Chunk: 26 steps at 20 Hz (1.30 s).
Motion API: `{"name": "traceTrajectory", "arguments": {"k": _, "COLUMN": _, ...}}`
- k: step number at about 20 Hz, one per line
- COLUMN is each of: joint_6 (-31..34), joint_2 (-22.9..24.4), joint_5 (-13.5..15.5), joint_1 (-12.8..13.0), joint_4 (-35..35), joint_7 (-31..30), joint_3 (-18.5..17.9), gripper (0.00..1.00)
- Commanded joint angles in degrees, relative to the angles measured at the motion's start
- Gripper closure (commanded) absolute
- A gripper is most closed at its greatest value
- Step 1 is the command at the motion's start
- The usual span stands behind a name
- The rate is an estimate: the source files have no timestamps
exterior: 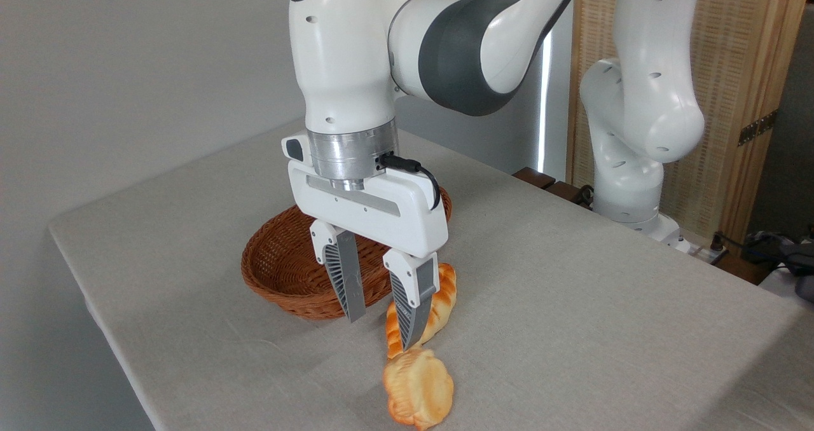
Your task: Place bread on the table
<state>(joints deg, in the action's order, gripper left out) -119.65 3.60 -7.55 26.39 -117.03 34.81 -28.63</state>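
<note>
Fixed camera, single view. Gripper point(385, 332) hangs above the table point(572, 304), jaws spread wide and holding nothing; fingertips clear of the cloth. Bread point(418, 386) lies on the table just below and right of the fingertips, apart from them, close to the front edge. Long loaf point(442, 304) lies behind the right finger, its near end touching or almost touching the bread; cannot tell which. Wicker basket point(286, 272) stands behind, showing nothing inside.

Judgement: bread already out of the basket and resting on the cloth, so the step in hand looks like release and retreat. Best done as a straight vertical lift, fingers kept apart, avoiding the loaf.

Room: open cloth to the right; table edge near at front and left.
</note>
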Motion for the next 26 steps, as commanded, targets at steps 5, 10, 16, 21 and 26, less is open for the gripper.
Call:
{"name": "traceTrajectory", "arguments": {"k": 5, "joint_6": 1.6, "joint_2": 1.0, "joint_5": 3.9, "joint_1": 1.2, "joint_4": 2.1, "joint_7": 0.4, "joint_3": 2.3, "gripper": 0.00}}
{"name": "traceTrajectory", "arguments": {"k": 10, "joint_6": 3.2, "joint_2": 1.6, "joint_5": 8.2, "joint_1": 1.2, "joint_4": 5.6, "joint_7": 0.3, "joint_3": 3.1, "gripper": 0.00}}
{"name": "traceTrajectory", "arguments": {"k": 16, "joint_6": 8.4, "joint_2": 1.6, "joint_5": 8.3, "joint_1": 1.2, "joint_4": 6.5, "joint_7": 1.0, "joint_3": 3.1, "gripper": 0.00}}
{"name": "traceTrajectory", "arguments": {"k": 21, "joint_6": 9.5, "joint_2": 1.6, "joint_5": 8.3, "joint_1": 1.1, "joint_4": 6.6, "joint_7": 6.7, "joint_3": 3.1, "gripper": 0.00}}
{"name": "traceTrajectory", "arguments": {"k": 26, "joint_6": 9.5, "joint_2": 1.6, "joint_5": 8.9, "joint_1": 0.9, "joint_4": 6.6, "joint_7": 5.7, "joint_3": 3.0, "gripper": 0.00}}
